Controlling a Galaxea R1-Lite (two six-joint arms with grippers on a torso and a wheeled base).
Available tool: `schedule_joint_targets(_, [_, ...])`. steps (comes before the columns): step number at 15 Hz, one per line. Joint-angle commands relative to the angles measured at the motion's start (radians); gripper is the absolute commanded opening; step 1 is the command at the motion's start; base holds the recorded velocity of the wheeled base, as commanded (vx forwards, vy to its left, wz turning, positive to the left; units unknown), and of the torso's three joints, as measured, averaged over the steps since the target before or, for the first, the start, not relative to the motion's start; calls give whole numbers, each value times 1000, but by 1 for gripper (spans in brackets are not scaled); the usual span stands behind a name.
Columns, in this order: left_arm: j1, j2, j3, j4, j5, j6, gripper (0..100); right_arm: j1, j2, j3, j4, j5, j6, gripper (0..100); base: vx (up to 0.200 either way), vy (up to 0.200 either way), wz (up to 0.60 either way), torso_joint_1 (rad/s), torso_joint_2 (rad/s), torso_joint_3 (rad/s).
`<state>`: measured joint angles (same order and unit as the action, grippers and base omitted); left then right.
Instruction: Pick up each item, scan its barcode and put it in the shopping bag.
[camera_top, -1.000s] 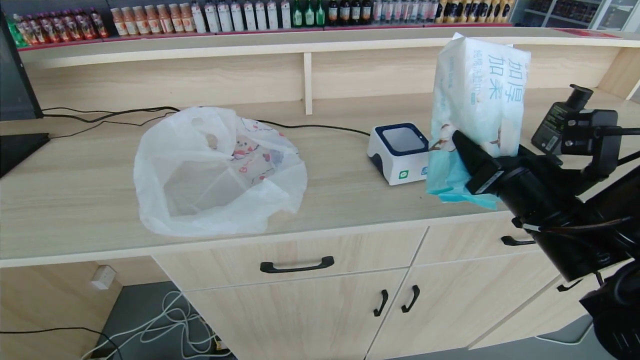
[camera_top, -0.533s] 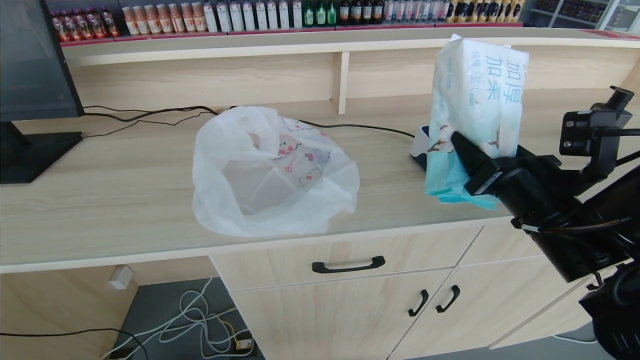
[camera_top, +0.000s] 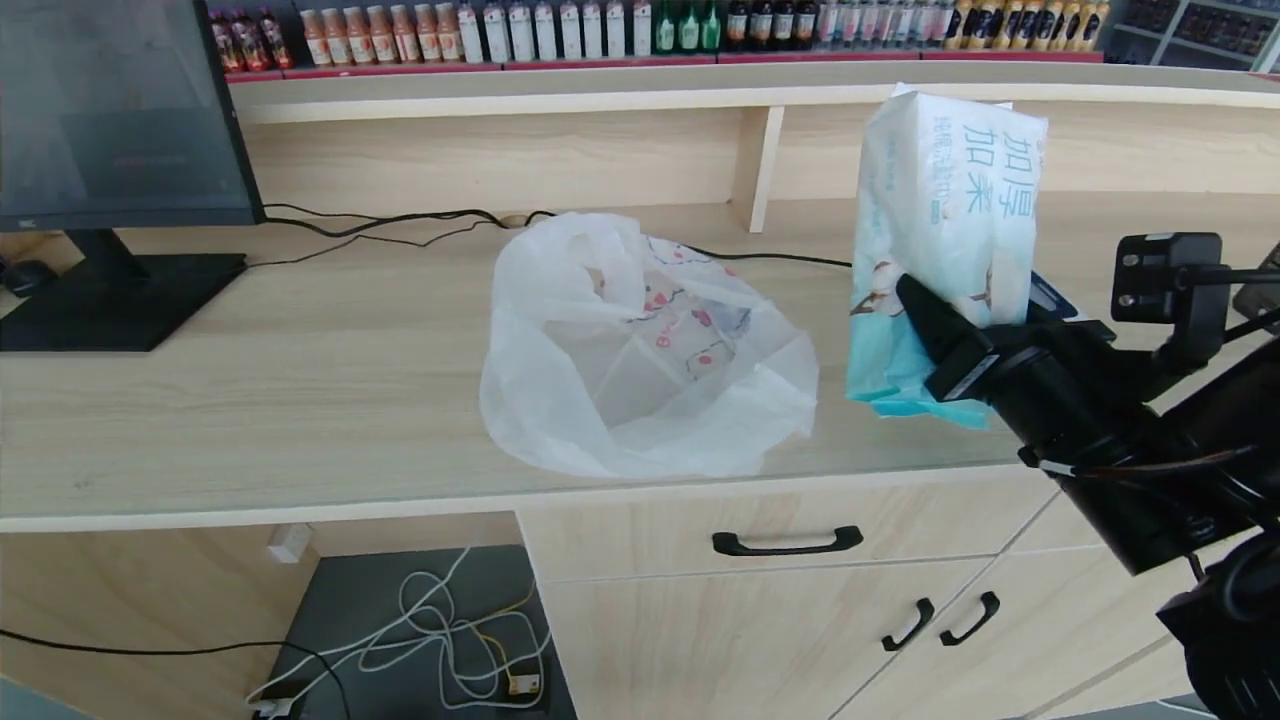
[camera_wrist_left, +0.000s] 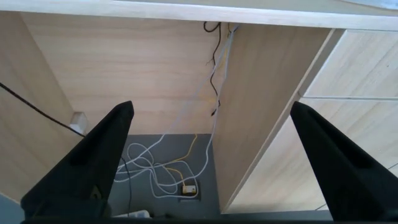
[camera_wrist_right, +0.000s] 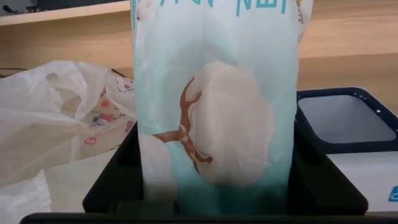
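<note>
A tall white-and-teal tissue pack is held upright above the wooden counter, with my right gripper shut on its lower part. Up close, the pack sits between the right gripper's black fingers. The white, open plastic shopping bag lies on the counter just left of the pack; the bag is empty as far as I can see. The white-and-blue barcode scanner stands right behind the pack. My left gripper hangs open below counter height, facing the cabinet recess.
A black monitor stands at the counter's far left, with cables running along the back. Bottles line the shelf behind. Drawers with black handles sit under the counter. Loose cables lie on the floor in the recess.
The head camera has swung left, shifting the whole picture right. My right gripper has carried the tissue pack from beside the scanner to in front of it, nearer the bag.
</note>
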<state>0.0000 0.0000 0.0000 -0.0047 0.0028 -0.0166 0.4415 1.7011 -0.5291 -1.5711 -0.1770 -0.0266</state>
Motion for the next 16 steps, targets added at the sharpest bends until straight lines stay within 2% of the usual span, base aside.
schedule_joint_targets(1, [0, 0, 0, 0, 0, 0, 100, 2, -3, -8, 0, 1, -1, 0, 0, 0, 600, 7, -2, -2])
schedule_joint_targets(2, [0, 0, 0, 0, 0, 0, 100, 0, -9, -12, 0, 1, -1, 0, 0, 0, 600, 2, 7, 2])
schedule_joint_targets(6, [0, 0, 0, 0, 0, 0, 100, 6, -35, -86, 0, 7, -21, 0, 0, 0, 0, 0, 0, 0])
schedule_joint_targets(9, [0, 0, 0, 0, 0, 0, 100, 114, 0, -170, 0, 1, -19, 0, 0, 0, 0, 0, 0, 0])
schedule_joint_targets(11, [0, 0, 0, 0, 0, 1, 100, 168, 54, -201, 0, -52, -10, 0, 0, 0, 0, 0, 0, 0])
schedule_joint_targets(13, [0, 0, 0, 0, 0, 0, 100, 237, 132, -270, 0, -194, 47, 0, 0, 0, 0, 0, 0, 0])
schedule_joint_targets(16, [0, 0, 0, 0, 0, 0, 100, 269, 203, -275, 0, -236, 48, 0, 0, 0, 0, 0, 0, 0])
